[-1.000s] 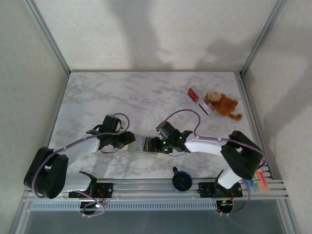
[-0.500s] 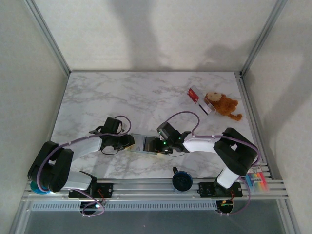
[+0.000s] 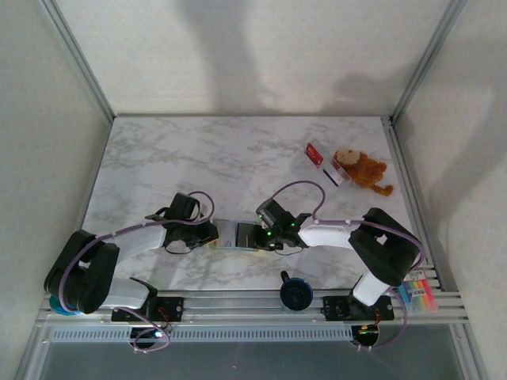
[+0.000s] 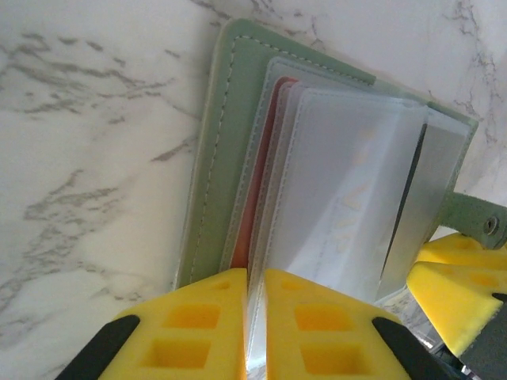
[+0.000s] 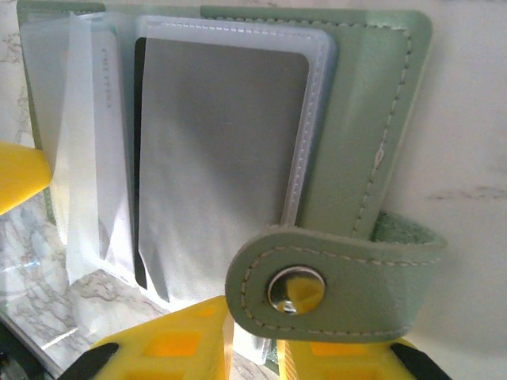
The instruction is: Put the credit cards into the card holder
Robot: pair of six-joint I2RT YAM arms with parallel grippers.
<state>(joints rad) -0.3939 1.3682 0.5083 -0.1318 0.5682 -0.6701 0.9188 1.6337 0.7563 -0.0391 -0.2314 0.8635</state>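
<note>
Left arm has shifted a bit since a second ago: left gripper (image 3: 209, 232) is now sitting slightly nearer the front edge. Right arm's elbow is also sitting pulled in a little. Card holder (image 3: 230, 233) is lying in the same spot, front-centre of the table (image 3: 158, 158), between the two grippers.

Count: one card holder, two cards, one plush toy (image 3: 363, 168), two arms. Both cards are lying at the far right of the table, well apart from the holder. The red card (image 3: 315, 153) and white card (image 3: 339, 172) are lying side by side, with the white one just beside the toy.

Pose: both arms are reaching inward and low, wrists facing each other across the holder. Left gripper is sitting at its left end, right gripper (image 3: 252, 235) at its right end.

Left wrist view: holder is lying open, green cover against the table, several clear sleeves (image 4: 348, 182) fanning above it. Left gripper's yellow fingers are closing on the holder's edge, with only a thin gap and sleeve material between them. Something orange-red is showing behind one sleeve; cannot tell what.

Right wrist view: right gripper is part open at the opposite edge, fingers close together. The strap (image 5: 348, 273) is folding over just above them, its metal snap (image 5: 295, 288) facing the camera.
</note>
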